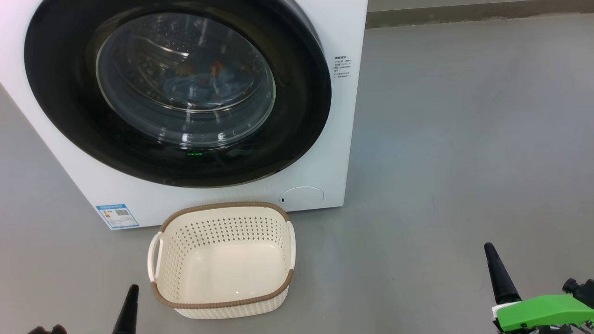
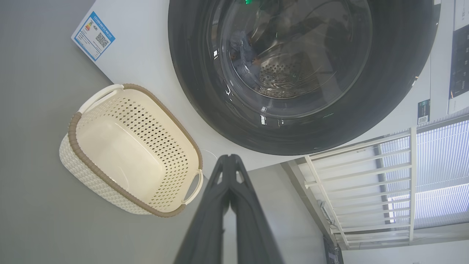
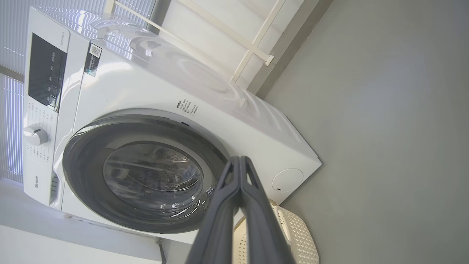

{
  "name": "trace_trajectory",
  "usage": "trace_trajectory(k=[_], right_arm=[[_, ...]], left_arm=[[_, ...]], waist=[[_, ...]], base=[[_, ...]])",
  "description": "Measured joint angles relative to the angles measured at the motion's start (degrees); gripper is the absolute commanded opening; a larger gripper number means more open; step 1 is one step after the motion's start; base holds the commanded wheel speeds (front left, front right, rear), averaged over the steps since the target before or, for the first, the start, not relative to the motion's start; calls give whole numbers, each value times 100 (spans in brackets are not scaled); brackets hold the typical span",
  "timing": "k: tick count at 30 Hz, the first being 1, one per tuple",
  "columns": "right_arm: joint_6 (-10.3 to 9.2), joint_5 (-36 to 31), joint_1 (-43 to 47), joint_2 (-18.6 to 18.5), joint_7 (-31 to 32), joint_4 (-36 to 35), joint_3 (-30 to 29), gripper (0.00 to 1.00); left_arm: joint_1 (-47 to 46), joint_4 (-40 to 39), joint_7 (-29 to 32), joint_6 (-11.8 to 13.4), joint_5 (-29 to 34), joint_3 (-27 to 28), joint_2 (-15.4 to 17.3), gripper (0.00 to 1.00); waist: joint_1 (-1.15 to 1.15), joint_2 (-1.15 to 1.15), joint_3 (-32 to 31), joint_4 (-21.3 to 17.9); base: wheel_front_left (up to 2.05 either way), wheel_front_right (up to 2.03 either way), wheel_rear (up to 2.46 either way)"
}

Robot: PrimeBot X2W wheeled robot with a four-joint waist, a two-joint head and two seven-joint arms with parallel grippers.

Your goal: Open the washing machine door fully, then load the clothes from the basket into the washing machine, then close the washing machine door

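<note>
The washing machine (image 1: 352, 116) stands ahead with its round black-rimmed door (image 1: 60, 93) shut flat against the front. Behind the glass bowl, the light blue clothes (image 1: 209, 81) with orange-brown prints lie inside the drum. The cream basket (image 1: 222, 304) sits on the floor in front of the machine with nothing in it. My left gripper (image 1: 132, 290) is shut, low at the basket's left. My right gripper (image 1: 489, 248) is shut, far to the right over bare floor. In the wrist views both pairs of fingers (image 2: 229, 161) (image 3: 240, 161) press together, holding nothing.
Grey floor (image 1: 464, 139) spreads wide to the right of the machine. A blue label sticker (image 1: 117, 215) marks the machine's lower left front. A white railing and window blinds (image 2: 421, 176) stand beside the machine. The control panel and knob (image 3: 34, 135) sit at its top.
</note>
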Motion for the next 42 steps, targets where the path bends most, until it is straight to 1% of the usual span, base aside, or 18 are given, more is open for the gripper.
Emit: trace_trajectory(k=[42], right_arm=[[-26, 2869, -197, 100, 706, 92, -183, 0]], left_arm=[[-403, 24, 720, 0, -2260, 445, -263, 0]], waist=[[0, 0, 42, -25]], base=[[0, 0, 0]])
